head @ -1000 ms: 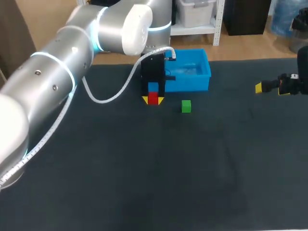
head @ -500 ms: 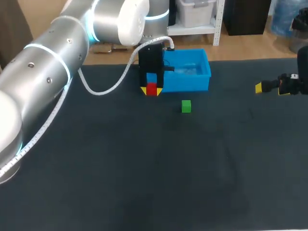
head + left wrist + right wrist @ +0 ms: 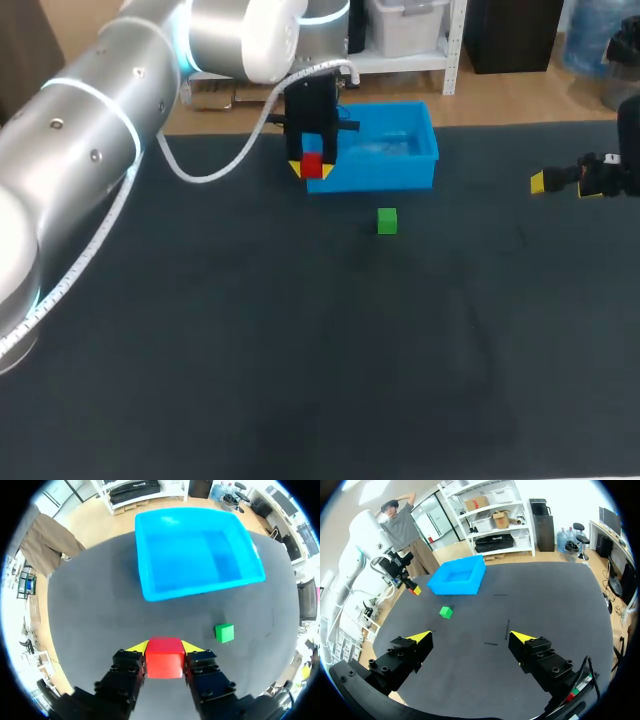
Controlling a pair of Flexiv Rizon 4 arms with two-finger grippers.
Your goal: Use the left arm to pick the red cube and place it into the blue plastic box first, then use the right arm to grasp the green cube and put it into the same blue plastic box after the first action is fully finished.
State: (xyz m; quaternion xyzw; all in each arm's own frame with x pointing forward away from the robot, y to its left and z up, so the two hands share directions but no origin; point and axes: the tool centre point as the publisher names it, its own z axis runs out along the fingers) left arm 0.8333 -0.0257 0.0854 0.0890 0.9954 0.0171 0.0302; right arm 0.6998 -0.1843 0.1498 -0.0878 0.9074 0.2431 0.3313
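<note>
My left gripper point(image 3: 311, 168) is shut on the red cube point(image 3: 311, 165), held in the air at the near left corner of the blue plastic box point(image 3: 400, 170). In the left wrist view the red cube point(image 3: 164, 657) sits squeezed between both yellow tips of that gripper point(image 3: 164, 647), with the blue box point(image 3: 197, 550) ahead and empty inside. The green cube point(image 3: 387, 221) lies on the dark table in front of the box; the green cube point(image 3: 224, 632) shows beside the gripper. My right gripper point(image 3: 470, 636) is open and empty at the table's right side, where the head view shows the right gripper point(image 3: 560, 181).
The dark table surface point(image 3: 300, 350) spreads out in front of the box. In the right wrist view the blue box point(image 3: 457, 576) and green cube point(image 3: 446, 611) lie far ahead, with my left arm's gripper point(image 3: 413, 589) holding the red cube beside them.
My left gripper has risen and moved back with the red cube, from above the table in front of the box up to its near left corner. The right arm has stayed still.
</note>
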